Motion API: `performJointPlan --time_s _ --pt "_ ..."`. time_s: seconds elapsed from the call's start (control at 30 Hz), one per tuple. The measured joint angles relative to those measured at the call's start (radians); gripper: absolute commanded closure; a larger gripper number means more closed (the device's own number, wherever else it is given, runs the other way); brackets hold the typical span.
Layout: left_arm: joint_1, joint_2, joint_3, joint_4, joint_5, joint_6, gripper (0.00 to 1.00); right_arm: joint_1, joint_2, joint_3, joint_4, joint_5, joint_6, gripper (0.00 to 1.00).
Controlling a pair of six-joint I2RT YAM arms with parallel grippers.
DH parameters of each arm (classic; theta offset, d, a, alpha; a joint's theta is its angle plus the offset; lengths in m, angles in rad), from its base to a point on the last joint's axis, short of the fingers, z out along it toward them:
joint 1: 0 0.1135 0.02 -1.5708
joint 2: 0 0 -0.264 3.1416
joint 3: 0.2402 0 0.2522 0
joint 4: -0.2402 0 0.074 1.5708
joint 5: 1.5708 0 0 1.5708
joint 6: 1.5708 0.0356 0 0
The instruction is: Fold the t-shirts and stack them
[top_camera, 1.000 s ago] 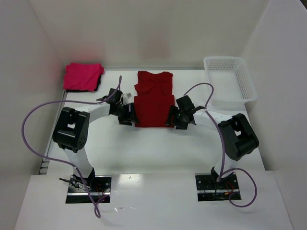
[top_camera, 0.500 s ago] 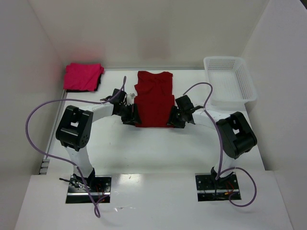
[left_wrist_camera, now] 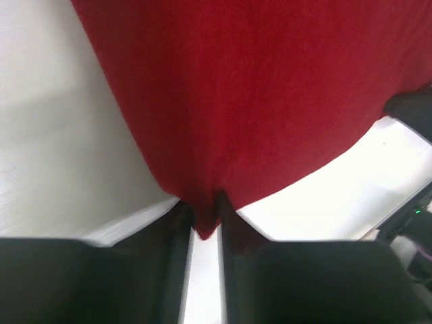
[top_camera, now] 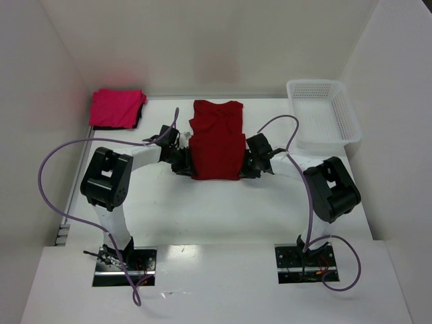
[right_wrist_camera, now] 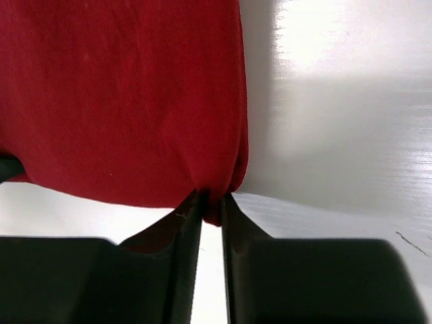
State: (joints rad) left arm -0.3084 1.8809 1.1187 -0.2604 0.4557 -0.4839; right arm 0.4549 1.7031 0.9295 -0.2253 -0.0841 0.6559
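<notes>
A dark crimson t-shirt (top_camera: 216, 138) lies partly folded in the middle of the table, collar end toward the back wall. My left gripper (top_camera: 189, 166) is shut on its near left corner; in the left wrist view the cloth (left_wrist_camera: 256, 101) is pinched between the black fingers (left_wrist_camera: 177, 223). On the other side my right gripper (top_camera: 244, 166) is shut on the near right corner, and the right wrist view shows the cloth (right_wrist_camera: 121, 94) bunched between its fingers (right_wrist_camera: 233, 216). A magenta-pink t-shirt (top_camera: 117, 108) sits folded at the back left corner.
A white mesh basket (top_camera: 322, 120) stands at the back right of the table (top_camera: 216, 209). White walls close in on the left, back and right. Purple cables loop from both arms over the table's sides.
Both grippers have moved inward onto the crimson shirt's near corners and shut on the cloth. The shirt's near edge now bunches slightly at each corner.
</notes>
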Motion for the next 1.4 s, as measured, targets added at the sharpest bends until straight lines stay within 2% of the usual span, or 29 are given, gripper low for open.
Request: performJointPlan --time_s 0.13,0.17,0.33,0.47,0.87,1.1,1.23,1.4 --pt "-0.002 0.000 0.000 -0.005 -0.006 0.004 0.91 0.000 0.013 0.008 0.001 -0.004 -0.003 1.00" --pt "-0.002 -0.001 0.000 -0.008 -0.006 0.005 0.96 0.000 0.014 0.008 0.001 -0.006 -0.004 1.00" --pt "-0.007 -0.020 0.000 -0.033 -0.016 0.007 1.00 0.000 0.013 0.008 -0.002 -0.010 -0.003 1.00" --pt "-0.011 -0.088 -0.018 -0.057 -0.029 0.008 1.00 0.000 -0.034 -0.011 -0.017 -0.021 -0.003 1.00" --pt "-0.051 -0.324 -0.063 -0.227 -0.052 0.005 1.00 0.001 -0.328 -0.054 -0.151 -0.109 0.021 1.00" --pt "-0.063 -0.525 0.008 -0.360 -0.079 -0.023 1.00 0.010 -0.421 0.036 -0.250 -0.136 0.043 1.00" --pt "-0.063 -0.502 0.115 -0.364 -0.111 -0.025 1.00 0.010 -0.404 0.129 -0.259 -0.123 0.034 1.00" --pt "-0.051 -0.352 0.229 -0.352 -0.153 -0.021 1.00 -0.011 -0.285 0.229 -0.230 -0.106 0.006 1.00"
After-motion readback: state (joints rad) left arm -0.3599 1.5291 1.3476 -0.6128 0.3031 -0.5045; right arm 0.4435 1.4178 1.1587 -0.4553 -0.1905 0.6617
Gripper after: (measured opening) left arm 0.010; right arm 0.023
